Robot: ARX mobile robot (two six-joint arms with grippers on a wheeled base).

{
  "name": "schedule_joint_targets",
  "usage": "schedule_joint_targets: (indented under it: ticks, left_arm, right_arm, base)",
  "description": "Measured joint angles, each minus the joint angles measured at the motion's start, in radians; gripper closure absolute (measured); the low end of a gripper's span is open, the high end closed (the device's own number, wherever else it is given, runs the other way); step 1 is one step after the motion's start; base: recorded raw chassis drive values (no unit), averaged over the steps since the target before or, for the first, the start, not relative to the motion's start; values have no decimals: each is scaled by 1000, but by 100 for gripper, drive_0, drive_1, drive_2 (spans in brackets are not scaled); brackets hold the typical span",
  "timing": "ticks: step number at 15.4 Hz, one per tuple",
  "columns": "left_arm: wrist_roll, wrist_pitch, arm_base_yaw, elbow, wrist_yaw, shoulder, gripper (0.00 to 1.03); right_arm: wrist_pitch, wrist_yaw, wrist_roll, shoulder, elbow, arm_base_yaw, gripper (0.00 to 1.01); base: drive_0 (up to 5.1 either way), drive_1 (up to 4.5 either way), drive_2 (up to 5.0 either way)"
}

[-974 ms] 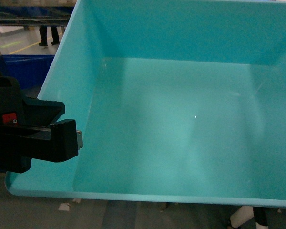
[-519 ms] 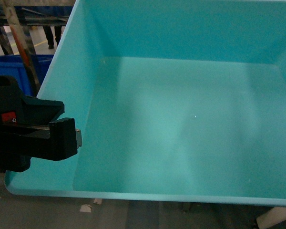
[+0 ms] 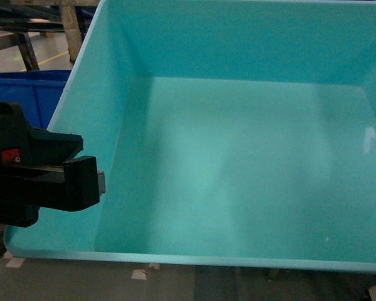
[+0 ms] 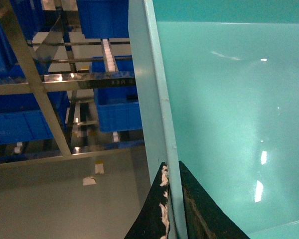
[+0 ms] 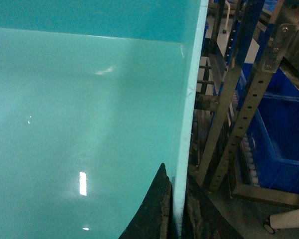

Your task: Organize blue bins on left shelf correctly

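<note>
Held up close in front of the head camera: one blue bin (image 3: 238,163), light turquoise, filling nearly the whole view, open side toward the camera, nothing inside but smooth floor and walls. Carried between both arms, one wall each. Left tool (image 4: 172,209) closed over the bin's left wall, one black pad outside, one inside, the thin rim running up between them. Right tool (image 5: 175,211) clamped the same way on the right wall, pads either side of the rim; out of sight in the head view, only the left tool's black body showing there at the lower left. Long axis of the bin hard to judge, since the far edges run out of frame.

Left shelf (image 4: 50,84) off to the left of the bin and apart from it: shiny steel bars, a slanted roller track (image 4: 107,50) of small white wheels, darker blue crates (image 4: 114,107) sitting on its levels. Similar perforated steel uprights (image 5: 249,99) and another blue crate (image 5: 284,134) seen just past the right wall. Floor (image 4: 65,199) bare grey below, with a few scraps of tape.

Probably mid-carry, bin not yet on a track. Likely hinge of the coming move: bringing the bin round to face a roller lane to its left and keeping it level between the two grips.
</note>
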Motion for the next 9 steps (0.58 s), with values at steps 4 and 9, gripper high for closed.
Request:
schedule_joint_targets:
  ticks: [4, 9]
  left_arm:
    - [1, 8, 2, 0, 0, -3, 101]
    - [1, 3, 2, 0, 0, -2, 101]
  right_arm:
    - [3, 2, 0, -2, 1, 3, 99]
    - [-3, 2, 0, -1, 1, 3, 99]
  base:
    - [-15, 310, -340]
    - [9, 442, -424]
